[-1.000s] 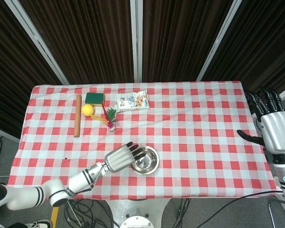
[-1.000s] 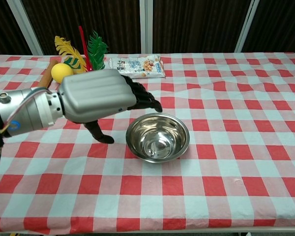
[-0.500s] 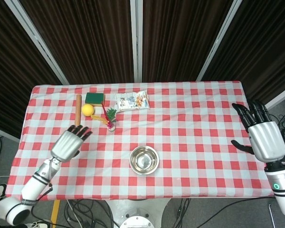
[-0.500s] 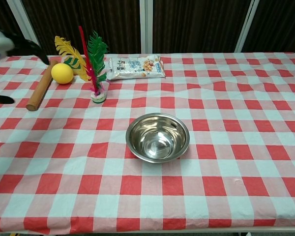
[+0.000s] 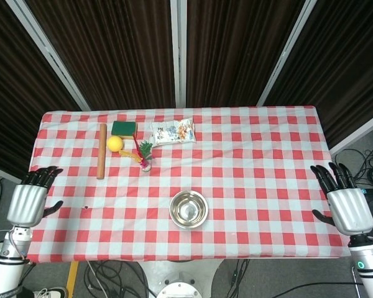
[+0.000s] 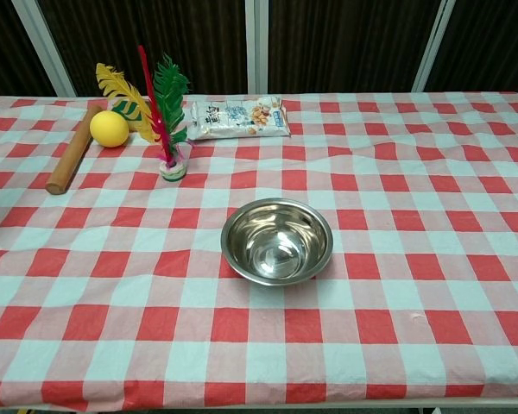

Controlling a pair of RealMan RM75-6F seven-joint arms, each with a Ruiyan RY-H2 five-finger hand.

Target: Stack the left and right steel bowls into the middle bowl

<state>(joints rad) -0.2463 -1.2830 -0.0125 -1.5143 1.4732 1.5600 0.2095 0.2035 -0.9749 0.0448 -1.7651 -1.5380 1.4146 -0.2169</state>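
Observation:
A steel bowl (image 5: 188, 208) stands near the front middle of the checked table; the chest view shows the same bowl (image 6: 276, 241) as a nested stack with a doubled rim. No other steel bowl is in view. My left hand (image 5: 28, 202) hangs open off the table's left edge, fingers spread and holding nothing. My right hand (image 5: 346, 205) is open off the right front corner, also holding nothing. Neither hand shows in the chest view.
At the back left lie a wooden rolling pin (image 5: 101, 151), a yellow ball (image 5: 115, 143), a green sponge (image 5: 124, 128), a feather shuttlecock (image 6: 167, 129) and a snack packet (image 5: 173, 132). The red-and-white cloth (image 5: 261, 161) covers the whole table.
My left hand has drawn back from beside the bowl, across the table's left side, and off its left edge. My right hand has dropped lower toward the front right corner.

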